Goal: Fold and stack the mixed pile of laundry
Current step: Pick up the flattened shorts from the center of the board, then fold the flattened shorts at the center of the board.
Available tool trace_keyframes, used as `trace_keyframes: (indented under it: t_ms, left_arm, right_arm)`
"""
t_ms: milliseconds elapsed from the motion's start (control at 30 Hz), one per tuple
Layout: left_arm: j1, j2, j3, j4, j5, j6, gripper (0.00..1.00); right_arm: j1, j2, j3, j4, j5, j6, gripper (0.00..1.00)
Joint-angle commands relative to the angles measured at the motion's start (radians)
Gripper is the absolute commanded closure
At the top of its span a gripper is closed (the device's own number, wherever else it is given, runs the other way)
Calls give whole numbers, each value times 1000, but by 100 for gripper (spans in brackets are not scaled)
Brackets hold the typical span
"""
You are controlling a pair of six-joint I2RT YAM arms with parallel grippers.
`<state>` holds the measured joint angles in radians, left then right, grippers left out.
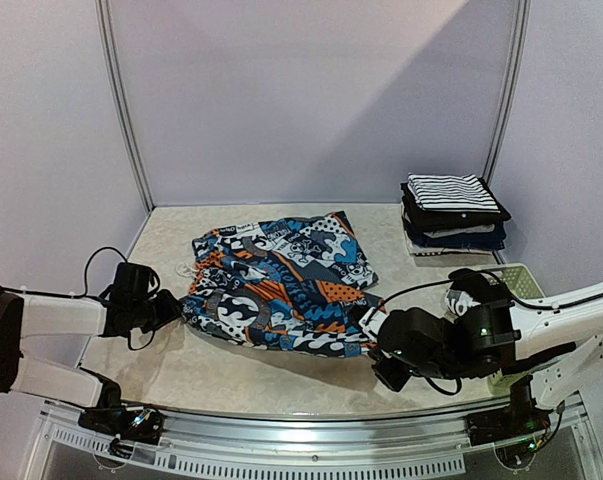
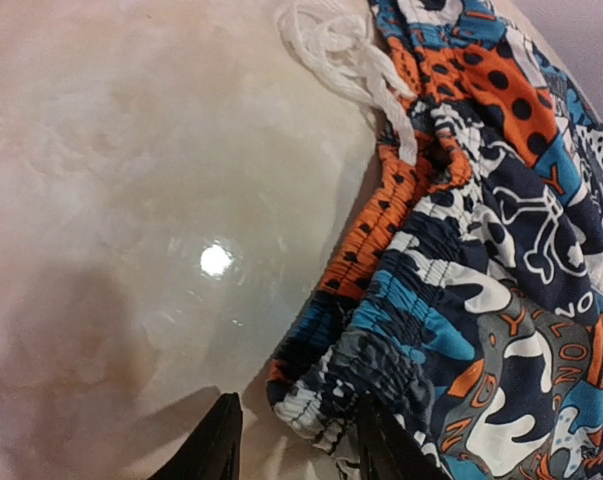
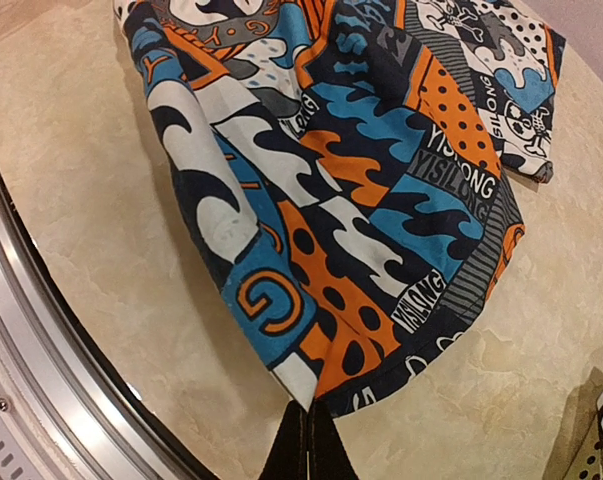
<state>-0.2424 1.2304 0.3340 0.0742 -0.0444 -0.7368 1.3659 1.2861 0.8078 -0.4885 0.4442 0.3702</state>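
Printed shorts [image 1: 281,285]: busy orange, blue, white and black graphic cloth, unfolded, rumpled, mid-table, near edge held up off the table by the right gripper.
Waistband [image 2: 381,300]: gathered elastic, bunched, at the 9 o'clock end of the shorts.
Drawstring [image 2: 341,60]: white cord, loose on the table beside the waistband.
Legs: spread toward 2 and 4 o'clock; the 4 o'clock hem corner [image 3: 311,385] is drawn to a point.
Folded stack [image 1: 453,215]: several folded garments at the table's 2 o'clock corner, well apart from the shorts.
Striped garment [image 1: 449,190]: white with thin black stripes, folded, topmost.
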Motion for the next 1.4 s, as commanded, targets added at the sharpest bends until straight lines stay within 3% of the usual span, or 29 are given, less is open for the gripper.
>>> trace_keyframes:
  t_ms: [0,133,300,400,600,767,1100,1367]
  left_arm:
    - [-38,65,1,117,90,33,60]
    - [-60,109,-14,179,97,39,62]
    - [-71,126,-17,220,120,29,100]
    - [-105,63,9,123,104,24,100]
    - [-192,-187,91,-307,-31,22,100]
    - [-212,-367,132,-571,-86,-3,100]
    - [-215,-435,265,-740,-133,13,100]
    - [-213,-317,325,-701,-111,51,100]
  right_arm:
    - [-26,-42,-13,-55,59,39,100]
    - [-45,-65,-17,-71,71,50,100]
    - [-52,-80,-11,-96,88,62,100]
    - [-53,-86,2,-136,109,74,100]
    - [-53,-132,37,-219,115,90,100]
    - [-57,-128,99,-235,160,92,100]
    - [-324,110,391,-213,226,-22,100]
    - [-493,253,573,-134,177,-209,100]
